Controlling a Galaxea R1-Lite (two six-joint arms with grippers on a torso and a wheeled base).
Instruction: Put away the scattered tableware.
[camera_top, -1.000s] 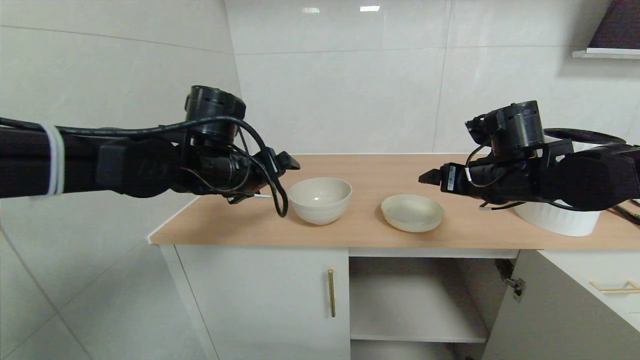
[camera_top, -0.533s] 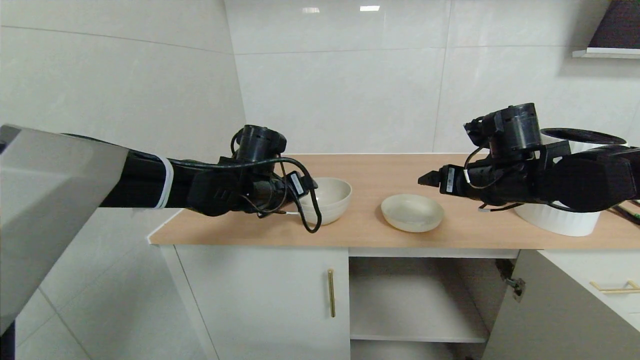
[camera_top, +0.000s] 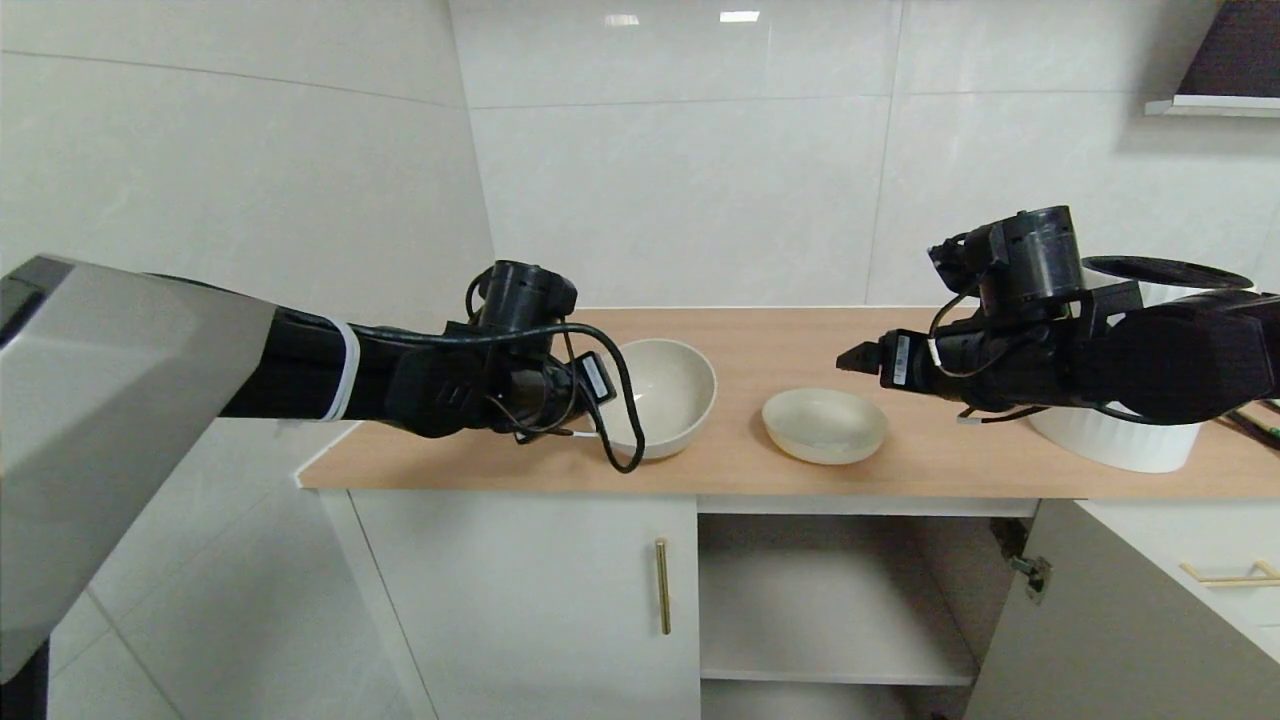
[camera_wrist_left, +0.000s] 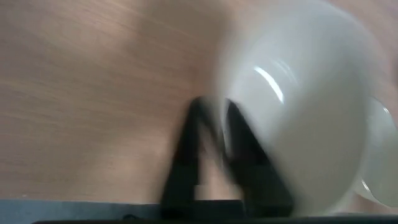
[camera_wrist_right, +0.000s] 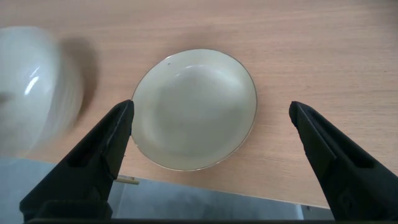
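The step in hand looks like the pickup of the bowl (camera_top: 668, 395). It sits centre-left in the head view, tipped up on the wooden surface (camera_top: 760, 340) with its mouth toward the left hand (camera_top: 603, 392), whose fingers (camera_wrist_left: 186, 155) seem pinched on the rim — blur leaves that a judgement. The right hand (camera_top: 852, 355) hangs spread wide above the shallow dish (camera_wrist_right: 194, 109), right of the bowl, not touching it. Next, I'd judge, the bowl needs lifting clear and tipping over toward the shallow dish — steadily, so the rim grip doesn't slip.
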